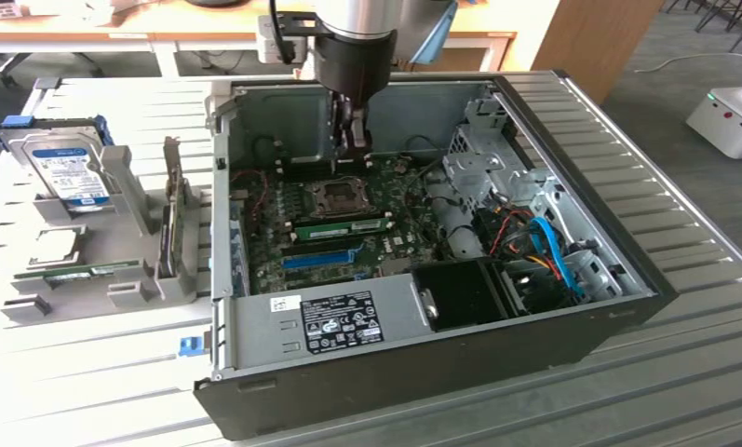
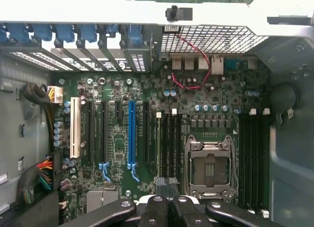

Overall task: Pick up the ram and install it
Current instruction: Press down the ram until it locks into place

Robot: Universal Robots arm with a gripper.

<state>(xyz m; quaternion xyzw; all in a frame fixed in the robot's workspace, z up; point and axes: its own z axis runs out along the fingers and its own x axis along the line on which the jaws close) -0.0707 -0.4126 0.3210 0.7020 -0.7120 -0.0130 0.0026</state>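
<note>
The arm's jaws are pressed together, holding nothing; the gripper point(image 1: 352, 140) hangs over the open computer case point(image 1: 619, 279), high above the motherboard point(image 2: 147, 89). Directly below its fingertips point(image 2: 162, 207), one ram point(image 1: 345, 224) stick sits seated beside the CPU socket point(image 2: 210, 165). Another ram stick point(image 1: 91, 272) lies well off, in the grey holder point(image 1: 47, 307) on the surface point(image 1: 85, 372).

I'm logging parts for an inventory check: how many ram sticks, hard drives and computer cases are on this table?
Ram sticks: 2 (ram on the motherboard, ram in the rack)
Hard drive: 1
Computer case: 1
Total: 4
</note>
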